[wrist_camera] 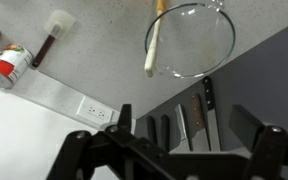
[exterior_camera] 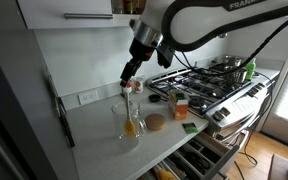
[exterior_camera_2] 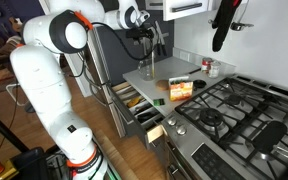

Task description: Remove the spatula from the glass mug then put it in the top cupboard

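Hand point(exterior_camera: 130, 76) hangs with jaws spread wide and empty, as I see it, right above the spatula point(exterior_camera: 134, 106), which leans inside the glass mug point(exterior_camera: 127, 122) on the bench point(exterior_camera: 94, 135).

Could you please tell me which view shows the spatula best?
The wrist view: the spatula is large and sharp, its pale handle against the rim of the glass mug, though the orange end is cropped. In an exterior view it stands small inside the mug; in an exterior view where the mug is distant, its handle can just be made out.
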You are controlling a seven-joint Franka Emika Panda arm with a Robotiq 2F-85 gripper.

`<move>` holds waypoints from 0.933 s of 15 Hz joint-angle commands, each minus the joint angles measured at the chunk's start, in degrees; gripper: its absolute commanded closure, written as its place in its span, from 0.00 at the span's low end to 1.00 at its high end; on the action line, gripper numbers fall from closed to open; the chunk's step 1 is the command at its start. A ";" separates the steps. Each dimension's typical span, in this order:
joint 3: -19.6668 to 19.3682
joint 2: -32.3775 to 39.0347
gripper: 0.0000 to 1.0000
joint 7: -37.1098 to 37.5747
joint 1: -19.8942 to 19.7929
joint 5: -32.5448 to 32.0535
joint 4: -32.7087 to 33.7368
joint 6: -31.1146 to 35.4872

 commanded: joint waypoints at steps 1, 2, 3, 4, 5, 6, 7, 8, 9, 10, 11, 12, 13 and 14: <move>0.30 6.36 0.00 -11.75 0.37 3.83 6.00 -5.53; 0.53 7.41 0.00 -14.84 0.08 5.13 6.77 -7.39; 0.40 8.28 0.00 -16.54 -0.03 4.76 7.33 -8.88; -0.16 6.21 0.00 -12.03 0.61 3.26 4.79 -5.49; -0.11 7.18 0.00 -13.65 0.54 3.46 5.59 -6.55; -0.08 7.83 0.00 -14.44 0.49 3.51 6.07 -6.82; -0.06 8.14 0.00 -14.79 0.48 3.53 6.34 -6.86; -0.06 8.23 0.00 -14.90 0.48 3.53 6.55 -6.95; -0.05 8.22 0.00 -14.92 0.48 3.53 6.73 -7.08; 0.11 8.42 0.00 -16.11 0.03 4.75 6.53 -6.57; 0.20 8.60 0.00 -17.37 -0.46 5.75 6.09 -5.75; 0.47 8.78 0.00 -18.93 -1.05 7.58 5.72 -4.20; 0.51 9.10 0.00 -19.60 -1.37 8.80 5.56 -3.09; 0.59 9.38 0.00 -20.95 -1.78 10.01 5.33 -2.10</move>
